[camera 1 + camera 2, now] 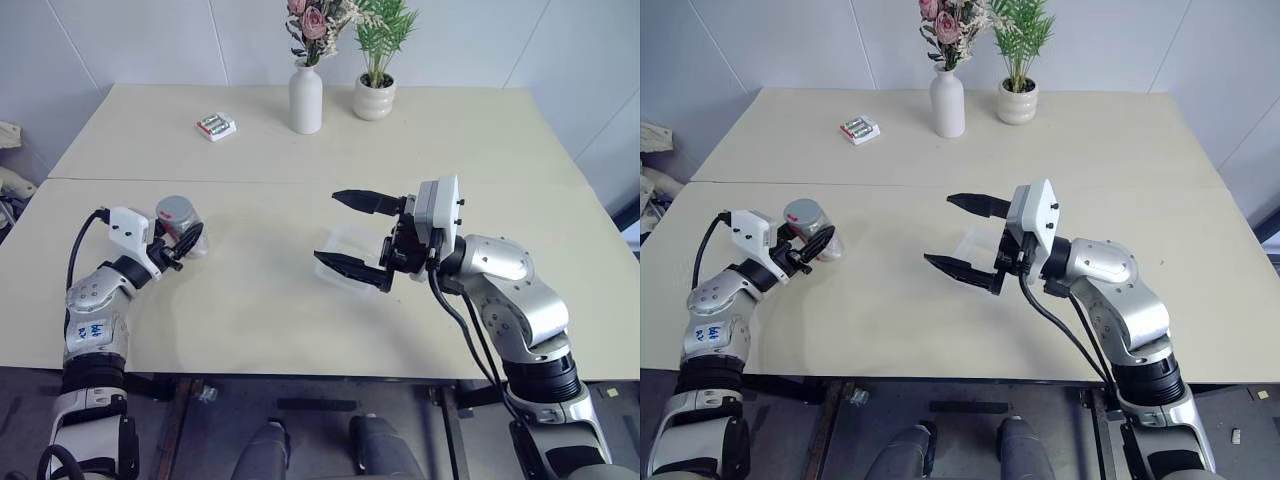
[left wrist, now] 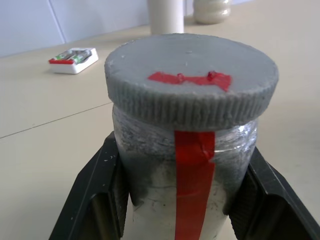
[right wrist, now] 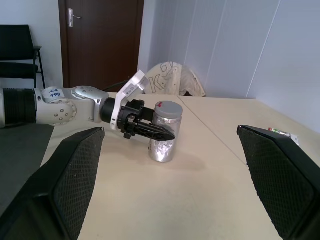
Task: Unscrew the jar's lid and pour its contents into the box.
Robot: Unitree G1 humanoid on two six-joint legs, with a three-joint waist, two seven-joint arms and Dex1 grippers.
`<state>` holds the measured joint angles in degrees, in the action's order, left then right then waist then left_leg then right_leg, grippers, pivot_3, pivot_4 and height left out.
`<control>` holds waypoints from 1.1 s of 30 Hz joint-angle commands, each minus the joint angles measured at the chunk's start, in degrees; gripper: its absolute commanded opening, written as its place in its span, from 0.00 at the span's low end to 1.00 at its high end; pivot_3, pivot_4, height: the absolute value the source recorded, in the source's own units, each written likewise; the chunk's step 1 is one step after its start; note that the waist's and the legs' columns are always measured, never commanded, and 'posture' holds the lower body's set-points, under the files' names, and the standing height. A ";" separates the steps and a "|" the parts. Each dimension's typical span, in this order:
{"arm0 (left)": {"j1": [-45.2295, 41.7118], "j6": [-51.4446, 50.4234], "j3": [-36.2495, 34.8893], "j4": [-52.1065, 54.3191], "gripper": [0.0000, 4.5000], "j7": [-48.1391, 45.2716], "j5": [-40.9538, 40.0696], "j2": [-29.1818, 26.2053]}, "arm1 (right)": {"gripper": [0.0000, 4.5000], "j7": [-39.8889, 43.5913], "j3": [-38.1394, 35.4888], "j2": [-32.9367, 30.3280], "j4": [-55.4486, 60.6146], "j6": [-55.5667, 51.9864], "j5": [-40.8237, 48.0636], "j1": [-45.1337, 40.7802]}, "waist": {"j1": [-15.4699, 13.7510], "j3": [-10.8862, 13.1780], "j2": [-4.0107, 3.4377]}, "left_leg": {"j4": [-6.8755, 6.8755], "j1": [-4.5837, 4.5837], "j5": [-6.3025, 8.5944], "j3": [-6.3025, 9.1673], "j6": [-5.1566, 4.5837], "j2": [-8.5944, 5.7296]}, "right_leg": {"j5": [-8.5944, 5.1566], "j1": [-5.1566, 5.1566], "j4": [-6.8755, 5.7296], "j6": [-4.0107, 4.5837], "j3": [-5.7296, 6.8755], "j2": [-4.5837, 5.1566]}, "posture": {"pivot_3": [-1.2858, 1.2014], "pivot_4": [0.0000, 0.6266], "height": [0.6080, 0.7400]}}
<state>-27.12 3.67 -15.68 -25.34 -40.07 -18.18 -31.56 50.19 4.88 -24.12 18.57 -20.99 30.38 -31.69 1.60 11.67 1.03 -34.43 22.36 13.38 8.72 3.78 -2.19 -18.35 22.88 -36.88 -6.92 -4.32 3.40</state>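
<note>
Left wrist view: left gripper (image 2: 182, 200) clamps the jar (image 2: 185, 195) just below its lid (image 2: 192, 80), steadying it for unscrewing. Well right of the jar, the right gripper (image 1: 358, 235) hangs wide open above the box (image 1: 345, 252), likely ready for the lid.
</note>
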 commanded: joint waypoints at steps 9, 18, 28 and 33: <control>-2.36 -9.29 14.19 18.60 0.47 -12.20 -3.44 4.61 | 1.00 -9.65 3.84 3.03 6.01 -14.28 2.42 -6.14 | 0.20 0.00 0.00 | -0.01 0.01 -0.03 0.00 -0.03 -0.01 | -0.01 0.04 -0.06 0.01 0.00 -0.08 | 0.52 0.24 1.00; -8.42 -11.14 16.93 14.91 0.47 -20.52 -4.73 6.24 | 1.00 -14.16 7.18 4.87 3.98 -16.63 -2.68 -8.36 | 0.16 0.00 0.00 | 0.00 0.08 -0.07 -0.04 0.02 -0.06 | -0.01 0.18 -0.09 0.02 -0.05 -0.12 | 0.52 0.24 1.00; -9.86 -10.33 16.90 12.91 0.47 -20.92 -3.94 7.28 | 1.00 -19.07 6.41 7.03 1.65 -16.42 -7.08 -7.18 | 0.12 0.00 0.00 | -0.15 0.64 -0.10 0.01 0.06 -0.04 | -0.01 0.81 -0.30 0.02 -0.04 -0.14 | 0.52 0.24 1.00; -10.35 -10.03 16.86 11.94 0.47 -21.48 -3.65 7.31 | 1.00 -20.01 6.00 8.05 0.86 -16.57 -7.69 -7.15 | 0.11 0.00 0.00 | -0.40 0.74 -0.10 0.01 0.05 -0.09 | -0.01 0.86 -0.50 0.02 -0.05 -0.13 | 0.52 0.24 1.00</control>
<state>-36.54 -7.15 1.28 -13.88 -61.09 -22.14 -24.20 30.72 12.16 -16.79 17.98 -38.08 22.60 -38.91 1.71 11.67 1.03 -34.89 23.10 13.28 8.73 3.83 -2.28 -18.36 23.73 -37.42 -6.90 -4.37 3.27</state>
